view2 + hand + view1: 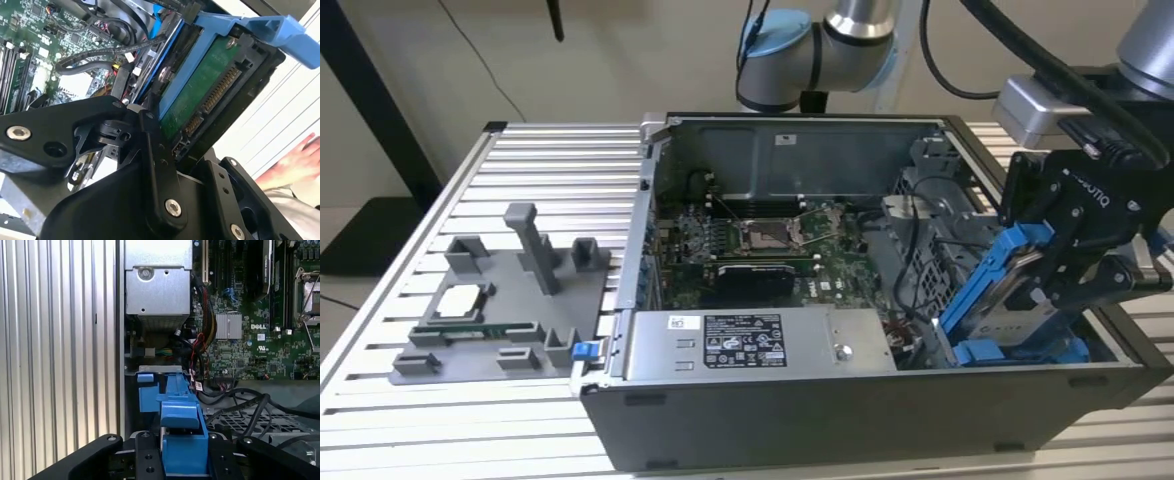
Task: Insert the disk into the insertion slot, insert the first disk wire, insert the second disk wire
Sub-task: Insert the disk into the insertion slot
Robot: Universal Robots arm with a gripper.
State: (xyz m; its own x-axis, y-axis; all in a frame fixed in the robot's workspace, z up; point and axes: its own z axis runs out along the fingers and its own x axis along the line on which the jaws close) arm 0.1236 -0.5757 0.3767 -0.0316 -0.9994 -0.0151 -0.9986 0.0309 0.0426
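1. The gripper [1062, 268] was clamped shut on the disk [991, 290].
2. The disk stood tilted inside the computer case [854, 410], at the exterior view's right, beside the drive cage [923, 265].

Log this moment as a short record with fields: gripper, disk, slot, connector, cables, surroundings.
gripper: the gripper is shut on the disk's blue carrier
disk: the disk is steeply tilted over the case corner at the exterior view's right
slot: the insertion slot is in the drive cage beneath the disk; disk not seated in it
connector: the disk's connector is bare, no wire plugged in
cables: black cables lie loose beside the cage
surroundings: grey fixture on the table, at the exterior view's left of the computer case
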